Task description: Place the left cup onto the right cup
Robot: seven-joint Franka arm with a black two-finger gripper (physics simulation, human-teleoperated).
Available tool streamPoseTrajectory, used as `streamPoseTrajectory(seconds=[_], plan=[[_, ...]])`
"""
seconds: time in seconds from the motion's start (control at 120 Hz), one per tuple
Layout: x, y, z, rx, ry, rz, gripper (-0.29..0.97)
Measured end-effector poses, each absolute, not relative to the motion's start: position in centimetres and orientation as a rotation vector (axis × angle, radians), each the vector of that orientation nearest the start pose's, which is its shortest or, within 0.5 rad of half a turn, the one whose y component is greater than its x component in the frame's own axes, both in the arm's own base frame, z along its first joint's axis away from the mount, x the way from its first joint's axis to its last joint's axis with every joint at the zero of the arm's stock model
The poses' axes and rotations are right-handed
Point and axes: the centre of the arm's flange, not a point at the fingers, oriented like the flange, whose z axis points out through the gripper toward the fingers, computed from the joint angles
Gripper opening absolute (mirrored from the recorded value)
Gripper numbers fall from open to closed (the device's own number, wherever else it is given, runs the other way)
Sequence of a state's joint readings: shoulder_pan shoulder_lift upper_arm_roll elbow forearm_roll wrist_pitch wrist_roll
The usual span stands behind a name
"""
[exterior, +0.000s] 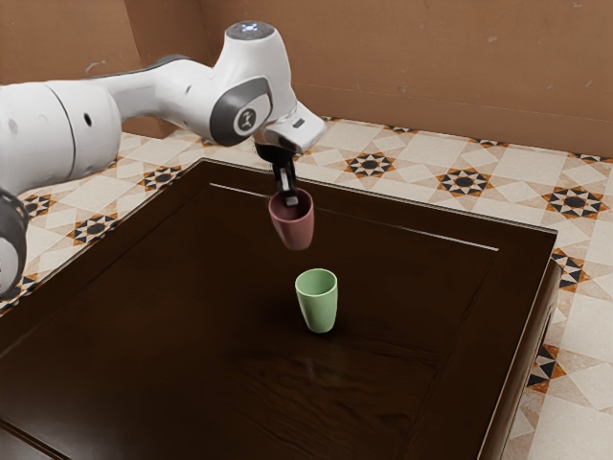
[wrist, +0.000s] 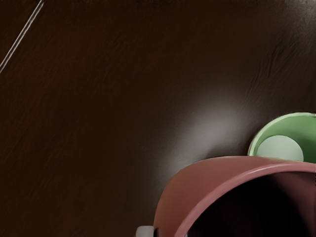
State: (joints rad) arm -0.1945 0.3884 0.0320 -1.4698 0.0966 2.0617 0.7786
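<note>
Two cups: pink cup (exterior: 292,220) aloft in the hand (exterior: 286,196), rim pinched, near upright green cup (exterior: 316,300).

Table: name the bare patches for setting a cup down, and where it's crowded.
Bare wood lies all round the green cup, widest toward the table's near edge. Crowded only near that cup, where the gripper holds the pink cup aloft.

Ext. cam sits raised at the side of arm (exterior: 144,105), facing obliquely down across the whole table (exterior: 144,364) from mid-range, while wrist cam, on the hand, faces steeply down v. close above pink cup (exterior: 292,222) (wrist: 207,182), both sharing that cup, green cup (exterior: 317,300) (wrist: 282,139) & adjacent tabletop.
</note>
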Motion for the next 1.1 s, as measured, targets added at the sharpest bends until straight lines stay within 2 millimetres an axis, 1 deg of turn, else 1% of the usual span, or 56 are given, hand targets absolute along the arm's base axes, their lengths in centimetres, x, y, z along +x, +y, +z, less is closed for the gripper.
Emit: streamPoseTrajectory(seconds=[0.117, 0.3, 0.408, 0.517, 0.692, 0.817, 1.1], plan=[[68.9, -12.4, 47.7, -2.61, 1.424, -0.251, -0.11], [69.4, -14.8, 46.8, -2.589, 1.468, -0.253, -0.11], [69.6, -15.6, 46.3, -2.597, 1.48, -0.255, -0.11], [69.4, -15.4, 45.8, -2.639, 1.475, -0.242, -0.11], [69.0, -15.2, 45.5, -2.701, 1.469, -0.211, -0.11], [68.8, -15.2, 45.3, -2.721, 1.471, -0.185, -0.11], [68.5, -14.4, 44.3, -2.764, 1.458, -0.123, -0.11]])
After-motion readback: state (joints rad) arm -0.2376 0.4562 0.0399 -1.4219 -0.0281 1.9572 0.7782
